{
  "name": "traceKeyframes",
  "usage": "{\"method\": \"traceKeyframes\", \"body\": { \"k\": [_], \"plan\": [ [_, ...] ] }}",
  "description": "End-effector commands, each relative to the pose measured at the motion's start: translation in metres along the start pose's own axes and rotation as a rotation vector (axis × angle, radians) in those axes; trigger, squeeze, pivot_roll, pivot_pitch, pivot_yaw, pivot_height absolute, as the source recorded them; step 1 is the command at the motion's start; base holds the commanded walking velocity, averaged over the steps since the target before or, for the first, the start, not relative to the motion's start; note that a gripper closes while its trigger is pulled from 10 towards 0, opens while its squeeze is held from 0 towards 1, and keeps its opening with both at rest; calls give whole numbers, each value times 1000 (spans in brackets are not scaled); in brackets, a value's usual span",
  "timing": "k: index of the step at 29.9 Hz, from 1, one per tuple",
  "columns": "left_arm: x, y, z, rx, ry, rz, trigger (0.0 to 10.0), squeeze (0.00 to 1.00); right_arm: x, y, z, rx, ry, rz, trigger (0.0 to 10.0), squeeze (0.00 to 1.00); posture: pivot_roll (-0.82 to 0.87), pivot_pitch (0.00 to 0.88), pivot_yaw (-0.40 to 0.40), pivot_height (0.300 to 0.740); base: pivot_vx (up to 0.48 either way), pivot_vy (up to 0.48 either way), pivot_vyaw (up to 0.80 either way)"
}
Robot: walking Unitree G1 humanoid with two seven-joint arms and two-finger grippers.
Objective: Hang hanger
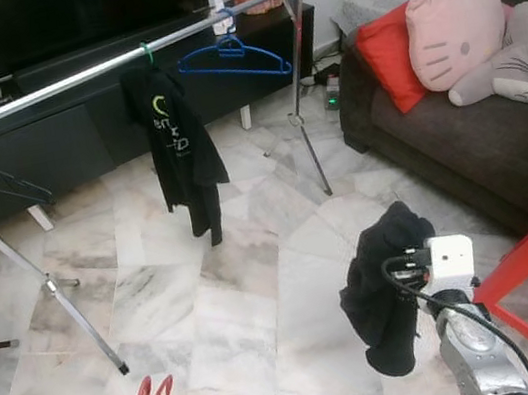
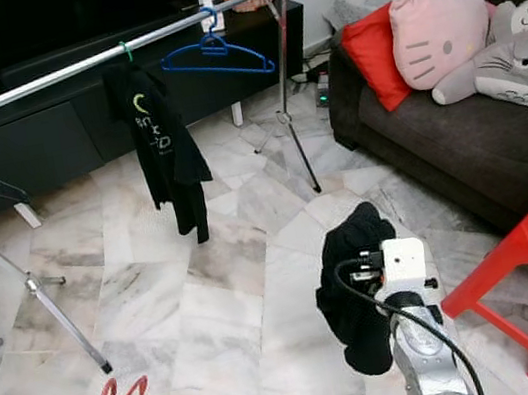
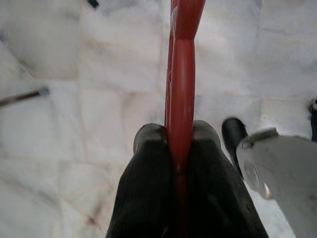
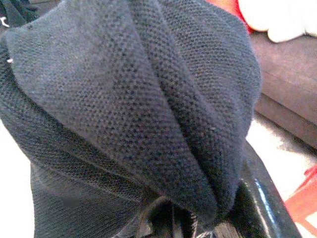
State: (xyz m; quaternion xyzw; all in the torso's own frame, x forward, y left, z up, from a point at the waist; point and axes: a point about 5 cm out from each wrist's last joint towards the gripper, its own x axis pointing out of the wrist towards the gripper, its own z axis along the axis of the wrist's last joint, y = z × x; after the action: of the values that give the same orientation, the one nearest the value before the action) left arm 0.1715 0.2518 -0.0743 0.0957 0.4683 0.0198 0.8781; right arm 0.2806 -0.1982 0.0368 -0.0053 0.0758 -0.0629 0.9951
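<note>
Well short of the clothes rail (image 1: pixel 71 76), the left gripper (image 3: pixel 179 148) pinches a red hanger (image 3: pixel 181 74); the right gripper (image 4: pixel 198 218) clutches a bunched dark garment (image 1: pixel 384 279).

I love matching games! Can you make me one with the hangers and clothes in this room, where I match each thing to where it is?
Things:
1. red hanger
2. blue hanger
3. black garment
4. black top with green print

Places:
A. hanging empty on the metal rail
B. pinched in the left hand
C. hanging on the rail on a green hook
D. bunched up in the right hand

Pairs: 1-B, 2-A, 3-D, 4-C
</note>
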Motion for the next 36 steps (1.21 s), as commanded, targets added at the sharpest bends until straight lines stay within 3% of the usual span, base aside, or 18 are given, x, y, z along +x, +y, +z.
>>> {"method": "traceKeyframes", "body": {
  "k": [1,10,14,26,28,36],
  "plan": [
    [-2,0,-14,-48,46,29,10000,0,4,2,13,2,-41,7,10000,0,-13,0,8,740,0,0,0],
    [-3,-6,-25,-126,84,34,10000,0,10,6,27,-9,-75,27,10000,0,-19,0,1,740,0,0,0],
    [-4,-7,-29,-141,101,33,10000,0,10,13,30,-20,-87,69,10000,0,-16,0,-2,740,0,0,800],
    [-4,-12,-30,-165,114,24,10000,0,12,20,31,-25,-78,112,10000,0,-14,0,-6,740,0,415,790],
    [-4,-13,-31,-163,117,22,10000,0,12,20,32,3,-71,113,10000,0,-12,0,-6,740,0,446,0],
    [-5,-12,-36,-179,134,28,10000,0,13,22,34,-41,-83,139,10000,0,-2,0,-9,740,0,480,263]
  ]
}}
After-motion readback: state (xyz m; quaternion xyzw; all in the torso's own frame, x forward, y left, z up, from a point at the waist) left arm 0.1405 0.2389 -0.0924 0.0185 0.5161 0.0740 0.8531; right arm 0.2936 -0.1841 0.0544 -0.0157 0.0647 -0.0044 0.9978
